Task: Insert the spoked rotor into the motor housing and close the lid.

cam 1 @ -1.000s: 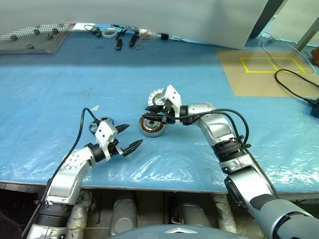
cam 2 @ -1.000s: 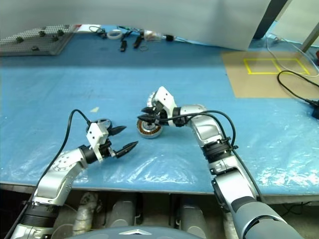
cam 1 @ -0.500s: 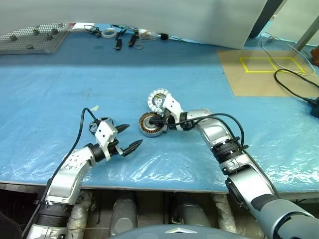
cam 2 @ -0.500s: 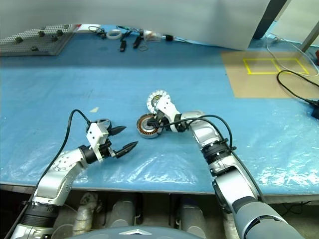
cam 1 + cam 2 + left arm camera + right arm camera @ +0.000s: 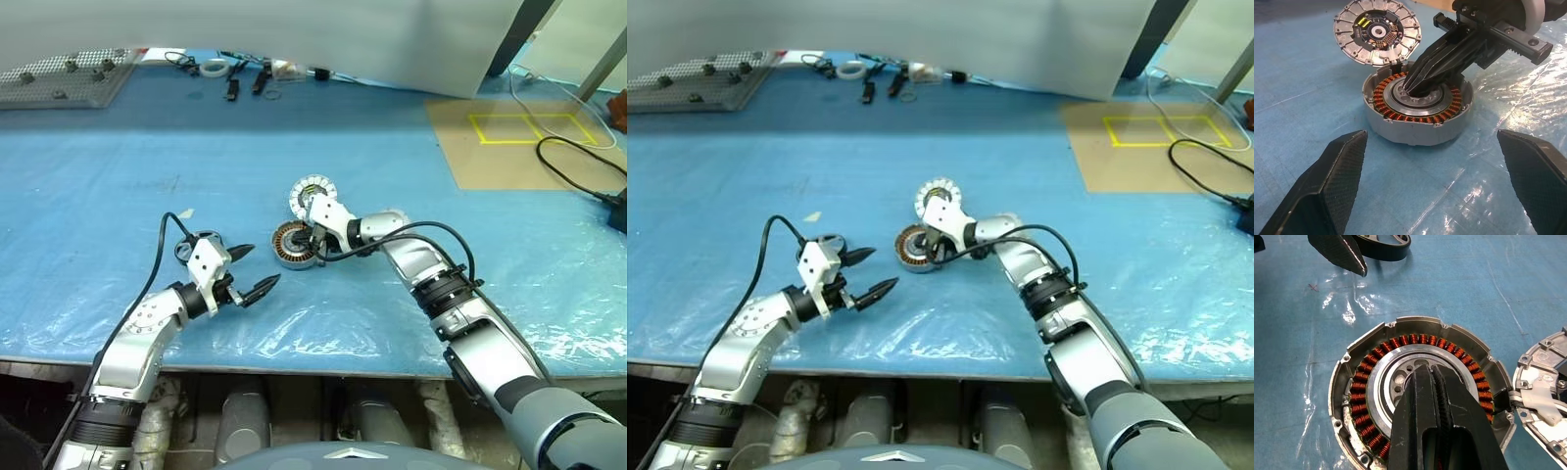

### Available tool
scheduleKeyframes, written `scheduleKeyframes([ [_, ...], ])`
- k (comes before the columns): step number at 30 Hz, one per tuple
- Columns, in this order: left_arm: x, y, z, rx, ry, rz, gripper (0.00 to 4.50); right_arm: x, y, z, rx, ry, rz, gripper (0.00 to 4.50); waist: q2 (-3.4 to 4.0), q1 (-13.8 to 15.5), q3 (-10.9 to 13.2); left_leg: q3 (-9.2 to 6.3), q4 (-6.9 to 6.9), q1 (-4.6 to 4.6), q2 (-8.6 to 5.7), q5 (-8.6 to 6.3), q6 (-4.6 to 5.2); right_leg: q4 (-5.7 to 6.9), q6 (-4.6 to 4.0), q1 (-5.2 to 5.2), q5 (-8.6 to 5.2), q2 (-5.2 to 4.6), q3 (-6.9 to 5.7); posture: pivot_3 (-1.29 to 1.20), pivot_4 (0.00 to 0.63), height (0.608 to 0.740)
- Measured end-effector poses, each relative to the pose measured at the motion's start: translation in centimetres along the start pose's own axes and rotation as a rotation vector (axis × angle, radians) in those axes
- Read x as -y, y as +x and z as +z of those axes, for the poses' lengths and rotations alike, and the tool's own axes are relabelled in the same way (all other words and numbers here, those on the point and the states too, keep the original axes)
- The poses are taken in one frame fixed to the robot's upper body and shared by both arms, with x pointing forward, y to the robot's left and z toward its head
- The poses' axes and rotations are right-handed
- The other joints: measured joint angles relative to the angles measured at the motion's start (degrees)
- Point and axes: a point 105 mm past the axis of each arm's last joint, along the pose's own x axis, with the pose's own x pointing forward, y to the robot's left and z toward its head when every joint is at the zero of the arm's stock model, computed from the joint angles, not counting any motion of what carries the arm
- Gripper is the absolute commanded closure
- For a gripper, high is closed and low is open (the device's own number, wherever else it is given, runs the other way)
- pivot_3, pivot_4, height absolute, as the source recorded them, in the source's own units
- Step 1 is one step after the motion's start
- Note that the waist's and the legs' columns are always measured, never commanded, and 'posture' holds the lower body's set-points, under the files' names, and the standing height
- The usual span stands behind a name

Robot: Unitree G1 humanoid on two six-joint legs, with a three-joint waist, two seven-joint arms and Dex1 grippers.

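the right fingers (image 5: 1437, 382) are pressed flat together, holding nothing, and their joined tips point down into the middle of the motor housing (image 5: 1418, 108), on or just above its central silver hub; whether they touch it cannot be told. the ring of copper windings runs all around the tips inside the grey shell. the housing sits open on the blue worktop (image 5: 118, 176), which is covered with clear plastic sheet.

the lid (image 5: 1377, 32) lies just beyond the right fingers, its rim touching or nearly touching the far edge of the housing. its segmented face is up, with a dark centre and small gold and yellow parts showing. in the right wrist view a thin white wire runs between the lid and the housing's edge.

the left fingers (image 5: 255, 270) are spread wide and hold nothing. they point level across the worktop towards the housing, which lies well in front of their tips, centred in the gap between them in the left wrist view.

the spoked rotor (image 5: 1382, 246) lies flat on the worktop just behind the left fingers, on the side away from the housing; one left fingertip (image 5: 1342, 252) overlaps its black rim in the right wrist view.
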Motion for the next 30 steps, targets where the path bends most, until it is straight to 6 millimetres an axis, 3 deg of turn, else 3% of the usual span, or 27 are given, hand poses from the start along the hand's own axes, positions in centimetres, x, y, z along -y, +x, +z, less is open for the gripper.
scheduleKeyframes([
  [3, 0.0, 0.0, 0.0, 0.0, 0.0, 0.001, 0.0, 0.1, -0.1, 0.0, 0.004, 0.012, -0.002, 4.47, 0.0, 0.0, 0.0, 0.02, -0.02, 0.11, -0.01, 0.0, 0.0, 0.0, 0.0, 0.09, 0.0, 0.0, 0.05, 0.0, 0.15, 0.74],
  [6, 0.0, 0.0, 0.0, 0.0, 0.001, 0.001, 0.0, -0.6, -0.7, 0.3, 0.089, 0.142, 0.053, 4.47, -0.01, 0.1, 0.0, 0.02, -0.03, -0.03, -0.02, 0.0, 0.01, -0.05, 0.0, 0.0, 0.0, 0.0, 0.05, 0.0, 0.15, 0.74],
  [10, 0.0, 0.0, 0.1, 0.003, 0.002, -0.003, 0.0, -0.3, -2.3, 4.3, 0.29, 0.187, 0.086, 4.47, -0.01, 0.0, 0.1, 0.02, -0.03, -0.4, -0.02, 0.07, 0.12, -0.01, 0.06, -0.37, 0.04, 0.02, 0.05, 0.0, 0.15, 0.74],
  [13, -0.1, 0.1, 0.4, 0.008, 0.008, -0.008, 0.0, 0.4, -3.7, 6.1, 0.333, 0.144, 0.082, 4.47, -0.01, 0.0, 0.1, 0.02, -0.09, -0.4, -0.03, 0.12, 0.19, -0.02, 0.08, -0.37, 0.05, 0.02, 0.04, 0.0, 0.15, 0.74],
  [19, -1.2, -0.3, 1.1, 0.01, 0.042, 0.014, 0.0, 0.5, -4.3, 5.5, 0.293, 0.129, 0.091, 4.47, -0.02, 0.0, 0.1, 0.02, -0.1, -0.42, -0.06, 0.01, 0.02, -0.06, 0.03, -0.37, 0.02, 0.01, 0.04, 0.0, 0.15, 0.74],
  [30, -5.3, -4.6, 3.8, -0.029, 0.161, 0.102, 0.0, -0.7, -5.6, 5.4, 0.209, 0.034, 0.209, 4.47, -0.03, 0.0, 0.1, 0.01, -0.11, -0.43, -0.06, 0.01, 0.02, -0.09, 0.03, -0.4, 0.01, 0.02, 0.04, 0.0, 0.15, 0.74],
])
